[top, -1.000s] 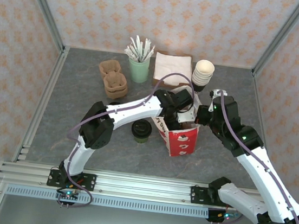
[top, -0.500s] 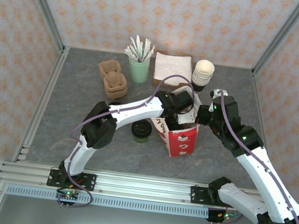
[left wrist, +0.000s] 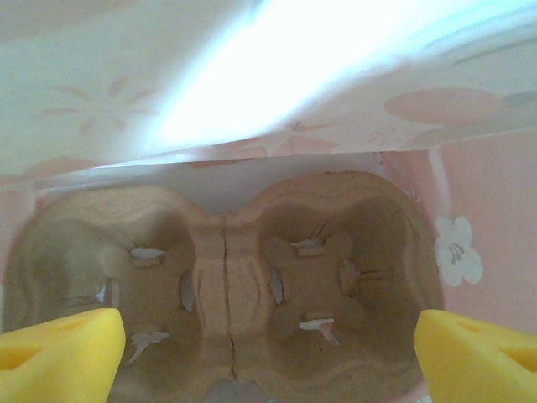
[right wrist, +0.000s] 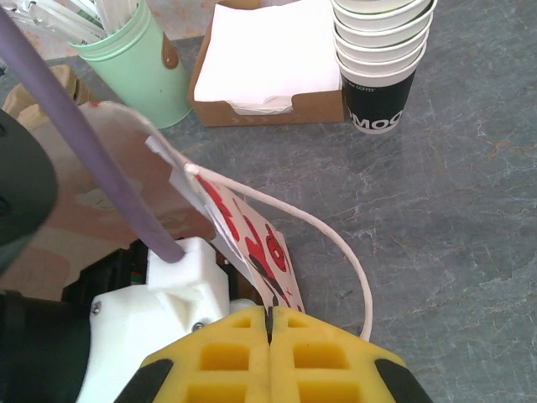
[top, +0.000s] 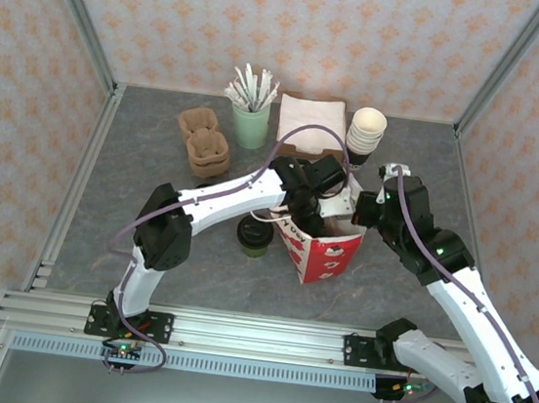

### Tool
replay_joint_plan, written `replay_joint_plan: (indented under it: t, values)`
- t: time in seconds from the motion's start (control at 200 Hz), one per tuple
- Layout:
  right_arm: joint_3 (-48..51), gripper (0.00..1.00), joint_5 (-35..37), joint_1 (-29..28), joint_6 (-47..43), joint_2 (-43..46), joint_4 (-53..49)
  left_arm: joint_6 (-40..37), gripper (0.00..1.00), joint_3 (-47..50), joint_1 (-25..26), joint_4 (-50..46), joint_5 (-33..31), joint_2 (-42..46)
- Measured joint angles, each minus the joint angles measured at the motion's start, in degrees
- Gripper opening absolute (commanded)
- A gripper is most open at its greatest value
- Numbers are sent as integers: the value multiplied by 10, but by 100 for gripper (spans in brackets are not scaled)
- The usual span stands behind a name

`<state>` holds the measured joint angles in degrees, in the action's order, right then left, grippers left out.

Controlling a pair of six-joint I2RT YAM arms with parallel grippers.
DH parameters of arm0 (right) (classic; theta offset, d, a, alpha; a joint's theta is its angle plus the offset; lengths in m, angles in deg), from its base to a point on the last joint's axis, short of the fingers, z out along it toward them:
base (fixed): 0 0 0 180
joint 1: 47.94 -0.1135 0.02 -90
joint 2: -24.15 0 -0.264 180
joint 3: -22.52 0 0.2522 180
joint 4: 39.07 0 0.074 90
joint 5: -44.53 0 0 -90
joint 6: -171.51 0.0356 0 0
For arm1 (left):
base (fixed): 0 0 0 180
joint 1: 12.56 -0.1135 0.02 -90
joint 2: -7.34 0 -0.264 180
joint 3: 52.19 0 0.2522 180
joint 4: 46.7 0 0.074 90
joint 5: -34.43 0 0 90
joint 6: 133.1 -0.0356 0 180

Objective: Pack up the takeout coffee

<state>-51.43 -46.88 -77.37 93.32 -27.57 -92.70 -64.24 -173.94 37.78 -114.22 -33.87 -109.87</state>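
Note:
The takeout coffee, a small dark-green cup with a black lid, stands on the table just left of the red-and-white bag. My left gripper reaches down into the bag's mouth, open, its yellow fingertips wide apart above a brown cardboard cup carrier lying on the bag's floor. My right gripper is shut on the bag's rim at its right side, next to the white cord handle. In the top view the right gripper sits at the bag's near right corner.
Along the back stand a stack of lidless cups, a napkin box, a green tumbler of stir sticks and spare cardboard carriers. The enclosure walls close in the back and both sides.
The left arm's elbow has swung left and its wrist has drawn back slightly over the bag's mouth. The bag has stayed in nearly the same place. The right gripper keeps its hold.

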Motion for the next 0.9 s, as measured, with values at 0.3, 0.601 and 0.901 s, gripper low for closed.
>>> replay_joint_plan:
  t: [0.3, 0.601, 0.901]
  values:
    - [2, 0, 14, -1, 3, 9, -9, 0, 92, 0, 3, -6, 2, 38]
    - [2, 0, 46, 0, 23, 10, -31, 2, 91, 0, 3, -6, 3, 69]
    - [2, 0, 57, 0, 39, 10, -37, 15, 91, 0, 3, 9, 4, 121]
